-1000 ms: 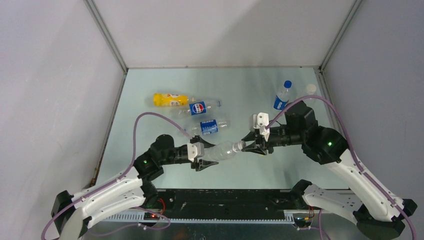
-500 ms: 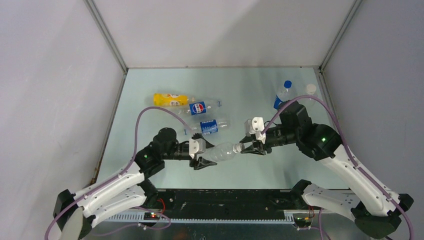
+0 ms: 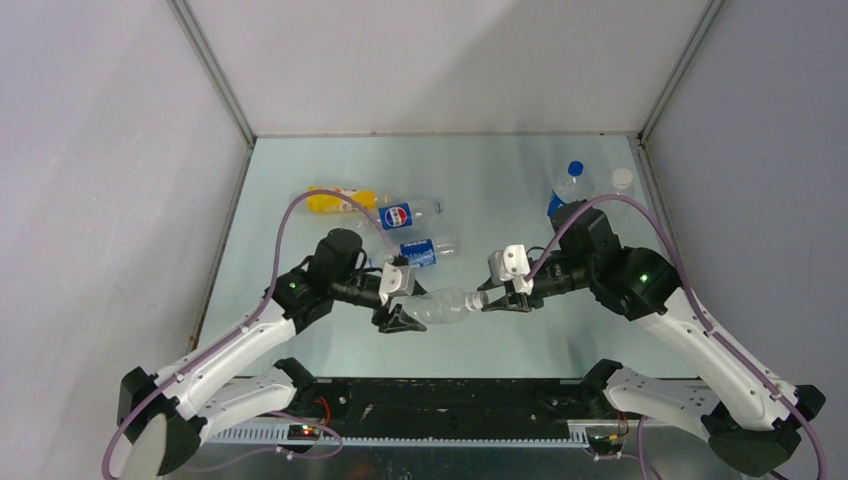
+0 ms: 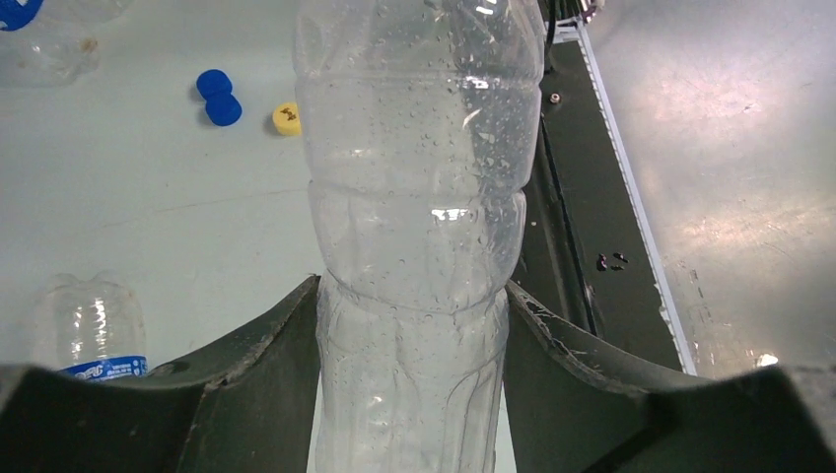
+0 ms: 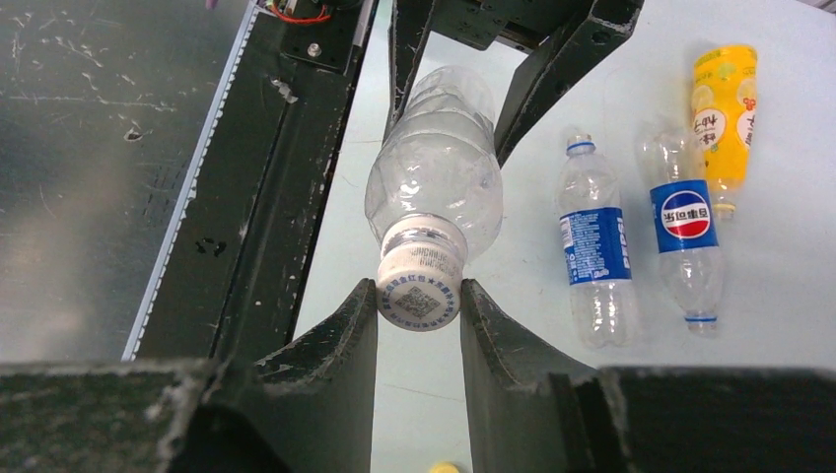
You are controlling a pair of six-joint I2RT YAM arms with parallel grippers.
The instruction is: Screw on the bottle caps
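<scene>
My left gripper (image 3: 398,306) is shut on the body of the clear unlabelled bottle (image 3: 440,305) and holds it tilted above the table; the bottle fills the left wrist view (image 4: 412,256) between the fingers. My right gripper (image 3: 489,298) is shut on the white cap (image 5: 420,288) sitting on that bottle's neck (image 5: 434,187). Two blue-labelled bottles (image 5: 596,246) (image 5: 685,227) and a yellow-orange bottle (image 5: 725,118) lie uncapped on the table. Two blue caps (image 4: 217,97) and a yellow cap (image 4: 287,118) lie loose.
A blue-capped bottle (image 3: 565,190) and a white-capped bottle (image 3: 620,182) stand at the back right by the wall. The black base rail (image 3: 450,395) runs along the near edge. The yellow cap also shows at the bottom of the right wrist view (image 5: 444,467).
Both grippers have hardly moved, with the bottle held between them. The left arm has swung further over the table, and the right wrist has turned on the cap.
</scene>
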